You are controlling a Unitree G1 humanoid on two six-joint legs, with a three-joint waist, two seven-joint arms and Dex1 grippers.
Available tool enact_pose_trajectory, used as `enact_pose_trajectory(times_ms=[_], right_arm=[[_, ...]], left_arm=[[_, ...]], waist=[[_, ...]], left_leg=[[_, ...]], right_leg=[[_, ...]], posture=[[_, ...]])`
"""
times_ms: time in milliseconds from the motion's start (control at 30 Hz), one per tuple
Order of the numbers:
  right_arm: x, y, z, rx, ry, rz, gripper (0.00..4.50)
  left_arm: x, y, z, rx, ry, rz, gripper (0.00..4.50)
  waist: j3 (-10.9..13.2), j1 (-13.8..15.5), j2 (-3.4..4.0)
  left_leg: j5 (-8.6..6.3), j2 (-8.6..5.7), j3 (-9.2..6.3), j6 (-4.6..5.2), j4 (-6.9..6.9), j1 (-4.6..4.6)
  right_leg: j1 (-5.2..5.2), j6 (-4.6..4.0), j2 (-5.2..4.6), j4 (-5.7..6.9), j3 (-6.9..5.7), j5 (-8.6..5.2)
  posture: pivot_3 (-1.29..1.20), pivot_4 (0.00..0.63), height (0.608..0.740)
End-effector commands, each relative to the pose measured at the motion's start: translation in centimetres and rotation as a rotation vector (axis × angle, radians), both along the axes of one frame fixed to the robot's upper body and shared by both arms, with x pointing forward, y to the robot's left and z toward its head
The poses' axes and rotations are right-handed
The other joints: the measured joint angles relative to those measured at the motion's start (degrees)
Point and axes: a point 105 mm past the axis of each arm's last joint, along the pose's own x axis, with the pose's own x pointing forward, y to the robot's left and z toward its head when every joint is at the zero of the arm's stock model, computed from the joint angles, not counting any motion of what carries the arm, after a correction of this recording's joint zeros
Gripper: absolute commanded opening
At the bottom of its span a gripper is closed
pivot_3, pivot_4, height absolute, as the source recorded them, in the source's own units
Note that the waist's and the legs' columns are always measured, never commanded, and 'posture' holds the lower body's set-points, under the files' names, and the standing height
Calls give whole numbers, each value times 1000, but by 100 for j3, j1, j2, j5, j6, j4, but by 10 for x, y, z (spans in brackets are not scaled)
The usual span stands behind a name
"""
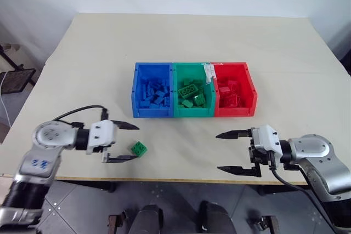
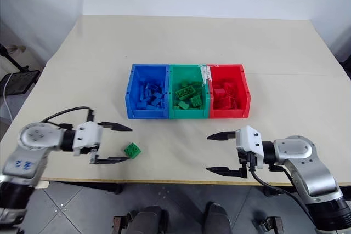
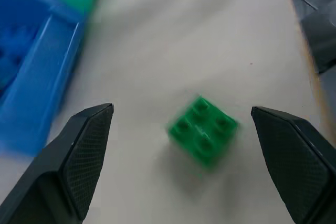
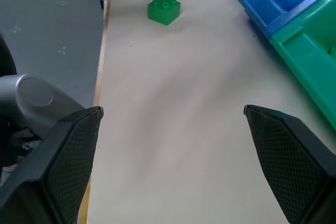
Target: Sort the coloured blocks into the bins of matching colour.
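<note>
A small green square block point(image 1: 139, 148) lies on the table near its front edge, left of centre. My left gripper point(image 1: 124, 142) stands open around it, one finger on each side, not touching; the left wrist view shows the block point(image 3: 202, 131) between the black fingers point(image 3: 79, 156). My right gripper point(image 1: 235, 152) is open over bare table at the front right, holding nothing. The three joined bins sit mid-table: the blue bin point(image 1: 135, 92) holds several blue blocks, the green bin point(image 1: 193, 113) several green blocks, the red bin point(image 1: 253, 91) several red blocks.
The table's front edge point(image 1: 175, 180) runs just in front of both grippers, with floor below. A dark stand point(image 1: 13, 78) is off the table's left side. Bare table surrounds the bins on every side.
</note>
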Motion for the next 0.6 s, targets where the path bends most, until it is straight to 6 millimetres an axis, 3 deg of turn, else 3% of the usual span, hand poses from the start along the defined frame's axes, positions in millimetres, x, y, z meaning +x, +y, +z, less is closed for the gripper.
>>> enact_pose_trajectory(times_ms=[33,233,433,567,600], right_arm=[[-3,-1,5,-5,-17,-13,4500],[-10,-5,2,-10,-4,-47,4500],[-11,-6,1,-8,-11,-79,4500],[-12,-10,1,3,-22,-117,4500],[-12,-11,2,13,-27,-133,4500]], left_arm=[[-3,-1,-9,67,40,-76,4463],[1,4,-13,158,78,-142,4463],[4,6,-20,213,82,-170,2701],[5,-2,-15,143,83,-164,1479],[6,-6,-12,108,85,-155,1458]], waist=[[0,-30,0],[0,-33,0],[0,9,0],[0,11,0],[0,19,0]], left_leg=[[0,0,1,0,-6,0],[0,2,9,0,-15,0],[0,2,9,0,-10,-1],[0,2,8,0,-9,0],[0,2,8,0,-8,0]], right_leg=[[-3,0,0,0,0,0],[-10,0,0,-2,-4,0],[-8,0,0,-3,-3,0],[-6,0,0,-2,-4,0],[-5,0,0,-2,-4,0]], posture=[[0,150,740],[0,150,740],[0,150,740],[0,150,740],[0,150,740]])
